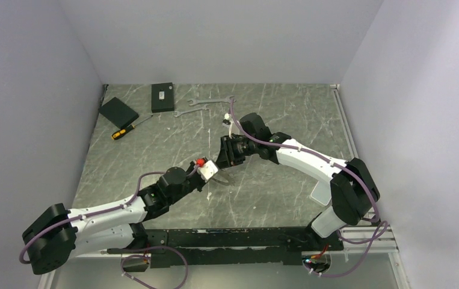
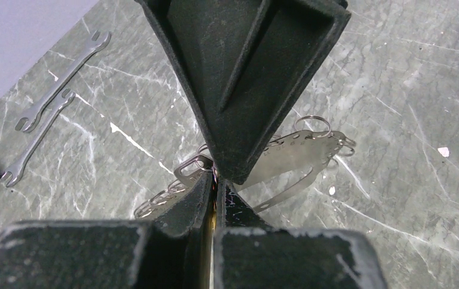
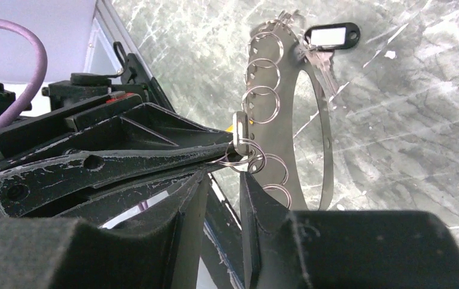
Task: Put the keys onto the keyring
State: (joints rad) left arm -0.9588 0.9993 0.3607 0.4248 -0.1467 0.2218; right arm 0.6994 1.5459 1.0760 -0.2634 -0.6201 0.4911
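The keyring [image 3: 325,129] is a flat silvery loop carrying several small split rings [image 3: 261,103]; it also shows in the left wrist view [image 2: 293,158]. A silver key with a black tag [image 3: 333,36] hangs at its far end. My left gripper [image 2: 216,183] is shut on a brass-yellow key [image 3: 233,127], with a silver slotted key head [image 2: 193,167] and a split ring at its tips. My right gripper [image 3: 224,174] points down and left against the left fingertips. Its jaws stand a narrow gap apart with nothing between them, and a split ring [image 3: 246,160] lies just past them. In the top view the two grippers [image 1: 222,164] meet mid-table.
Two long silver wrenches [image 2: 52,102] lie at the back, also in the top view [image 1: 206,103]. Two black boxes [image 1: 162,97] and a yellow-handled screwdriver [image 1: 124,130] sit at the back left. Grey walls close in on both sides.
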